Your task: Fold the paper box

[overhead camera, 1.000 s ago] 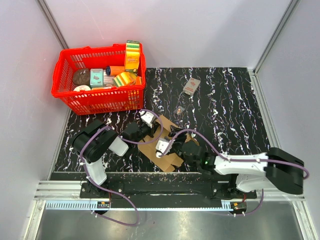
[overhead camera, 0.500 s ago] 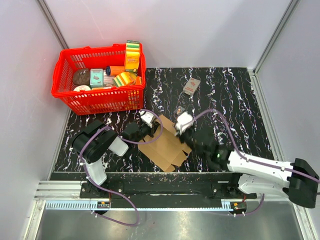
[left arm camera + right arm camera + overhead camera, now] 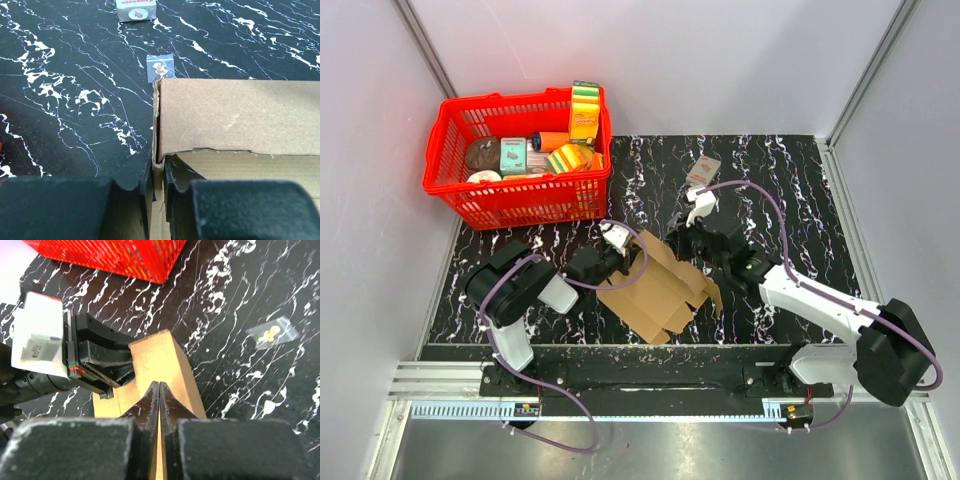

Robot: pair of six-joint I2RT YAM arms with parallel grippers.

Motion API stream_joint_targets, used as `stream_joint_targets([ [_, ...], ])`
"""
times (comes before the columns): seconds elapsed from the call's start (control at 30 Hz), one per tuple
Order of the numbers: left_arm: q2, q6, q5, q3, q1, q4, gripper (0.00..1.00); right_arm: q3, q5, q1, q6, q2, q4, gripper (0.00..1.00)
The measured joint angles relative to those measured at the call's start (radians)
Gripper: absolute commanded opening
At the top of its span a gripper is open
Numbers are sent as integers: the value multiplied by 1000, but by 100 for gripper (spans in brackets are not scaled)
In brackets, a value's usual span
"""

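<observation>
Box (image 3: 655, 290) cardboard is sitting pinched between the jaws of my left gripper (image 3: 158, 175): a thin upright edge of the sheet is running between the two dark fingers, and they are clamping it at the box's left corner. One brown panel is spreading away from that grip, with a paler inner face showing under its torn-looking lip.

My right gripper (image 3: 159, 390) is hanging over the box's far edge with its jaws pressed flat together, only a hairline showing between them. I am not able to tell whether the tips are touching the cardboard under them. From that wrist I am looking across at the left gripper holding the opposite corner.

The box is lying half-opened by the middle of the counter's (image 3: 790, 200) front edge, one flap standing up on its right side.

A small clear bag (image 3: 160, 66) is resting just beyond the box's far corner. A grey-and-red packet (image 3: 703, 172) is lying farther on, near the far edge. A red basket (image 3: 530, 205) full of goods is sitting at the far-left corner, well apart from the box.
</observation>
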Motion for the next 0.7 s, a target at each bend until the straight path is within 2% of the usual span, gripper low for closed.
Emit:
stream_joint_targets([
  [0.3, 0, 0, -17, 0, -5, -2, 17, -31, -95, -12, 69, 63, 40, 3],
  [0.7, 28, -1, -60, 0, -29, -4, 20, -62, -103, -13, 87, 133, 106, 3],
])
